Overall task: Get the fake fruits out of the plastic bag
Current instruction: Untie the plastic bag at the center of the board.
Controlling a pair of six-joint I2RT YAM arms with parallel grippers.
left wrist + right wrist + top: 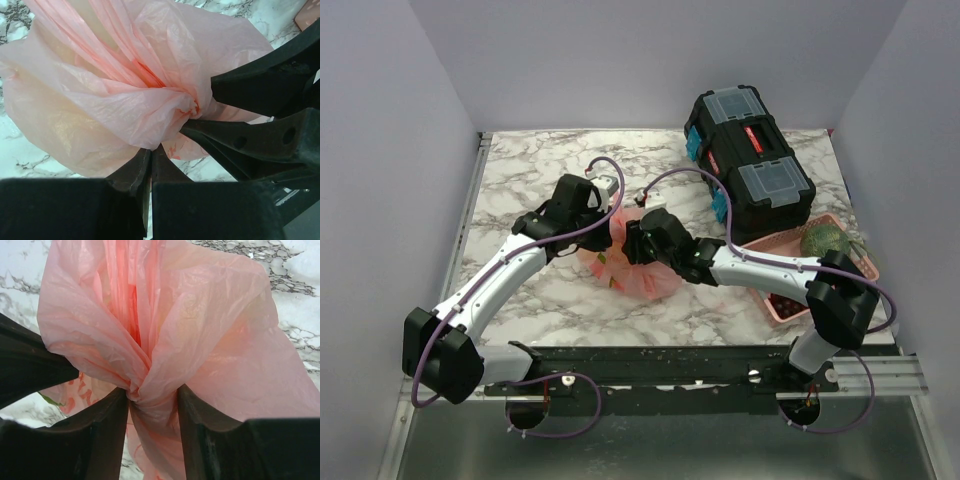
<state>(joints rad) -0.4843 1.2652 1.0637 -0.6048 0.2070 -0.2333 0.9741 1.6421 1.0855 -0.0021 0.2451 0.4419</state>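
Both grippers pinch the plastic bag (95, 90) over marble.

The right gripper (152, 392) is clamped around the bag's twisted neck, and pink film billows ahead of its fingers. The left gripper (150, 150), just beside it, has its fingers pressed together on a thin fold at the bag's gathered top. The fake fruits (57, 127) show only as yellowish shapes through the film. Bare table (520, 170) lies open on the left gripper's outer side. A black toolbox (750, 150) and a pink basket (785, 233) crowd the right gripper's outer side.
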